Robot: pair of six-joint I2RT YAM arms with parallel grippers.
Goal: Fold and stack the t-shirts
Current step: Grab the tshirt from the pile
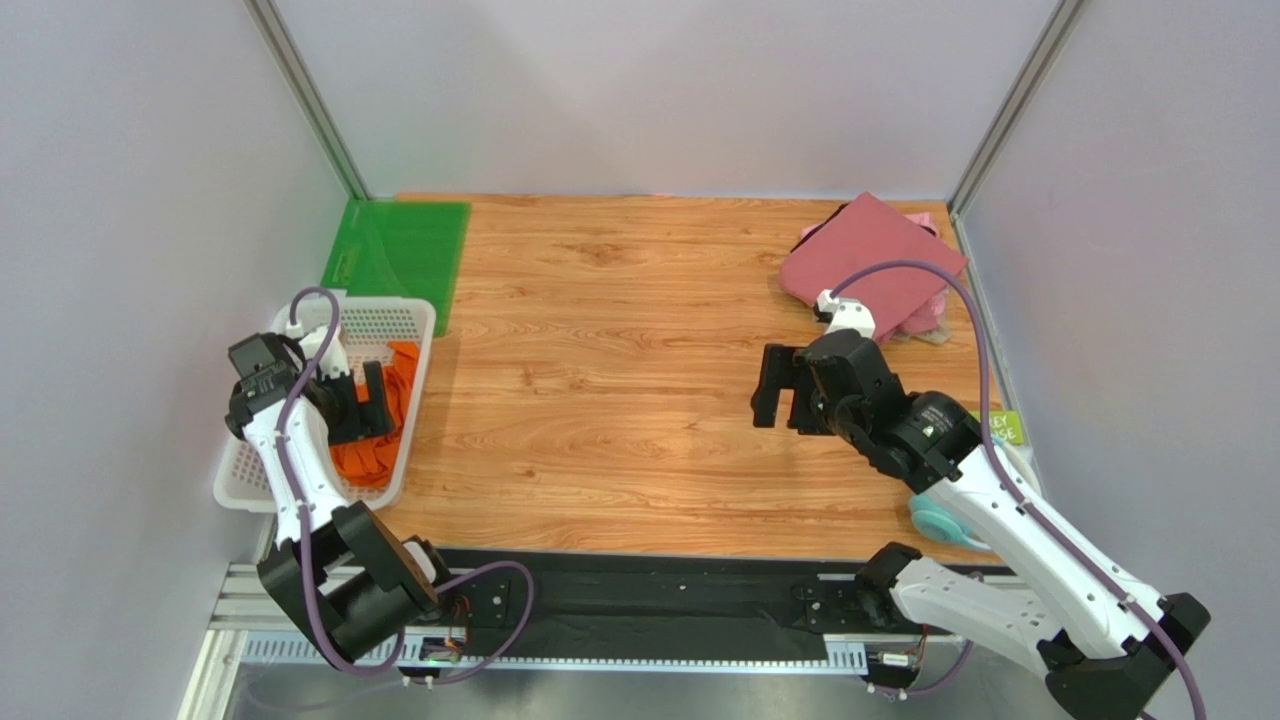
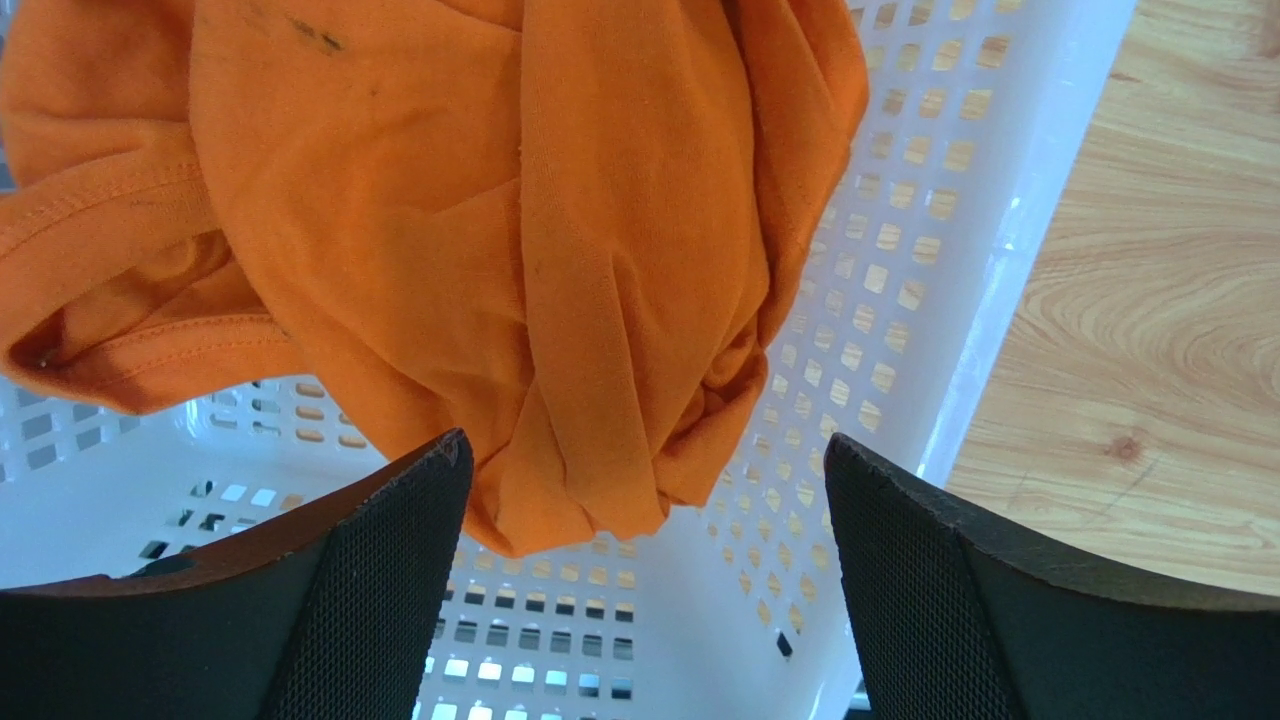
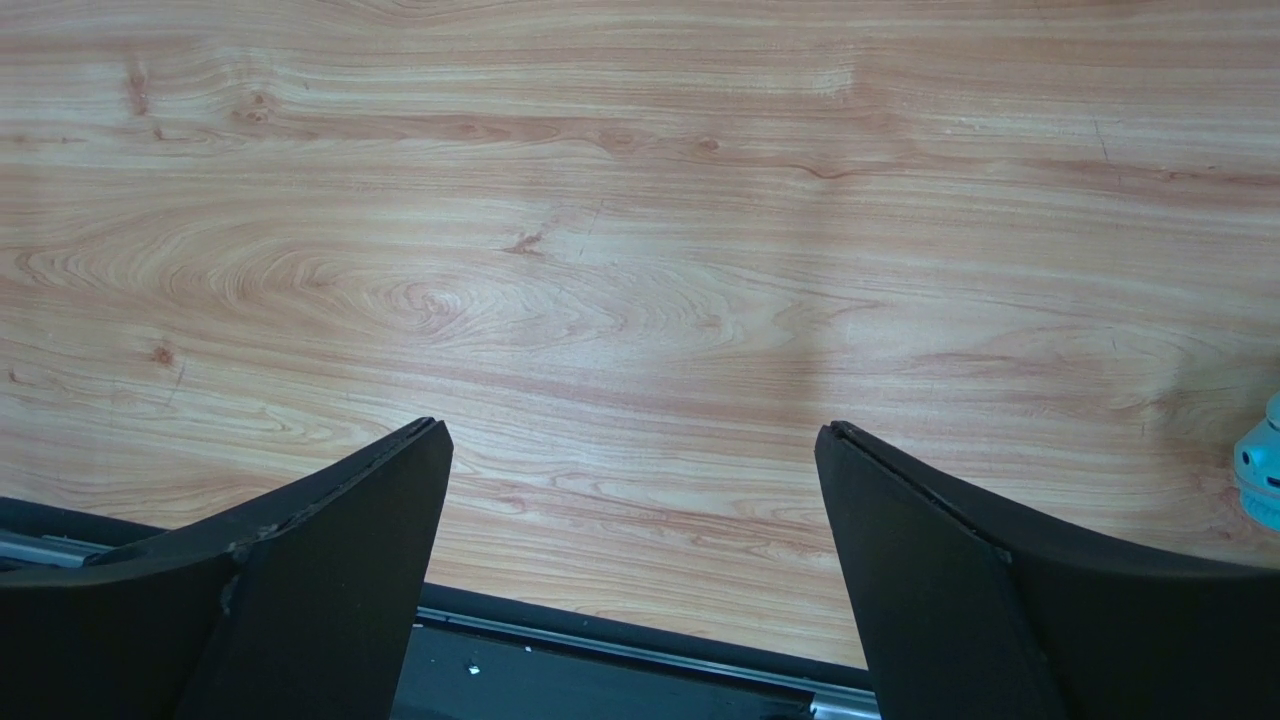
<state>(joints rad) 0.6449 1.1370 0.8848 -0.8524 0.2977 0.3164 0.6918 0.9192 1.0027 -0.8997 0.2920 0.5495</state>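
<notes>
Left gripper [image 2: 642, 447] is hanging spread wide just over the crumpled orange shirt [image 2: 496, 225] in the basket [image 2: 939, 210]. Right gripper [image 3: 631, 432] is hanging spread over the tabletop [image 3: 631, 225], maroon shirt [image 1: 872, 255] well apart.

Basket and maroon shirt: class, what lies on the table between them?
Only bare table separates the basket from the maroon shirt, as the top view shows.

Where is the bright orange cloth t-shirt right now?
Top view, left side: the bright orange cloth t-shirt lies bunched inside the white plastic mesh basket, under the open left gripper.
</notes>
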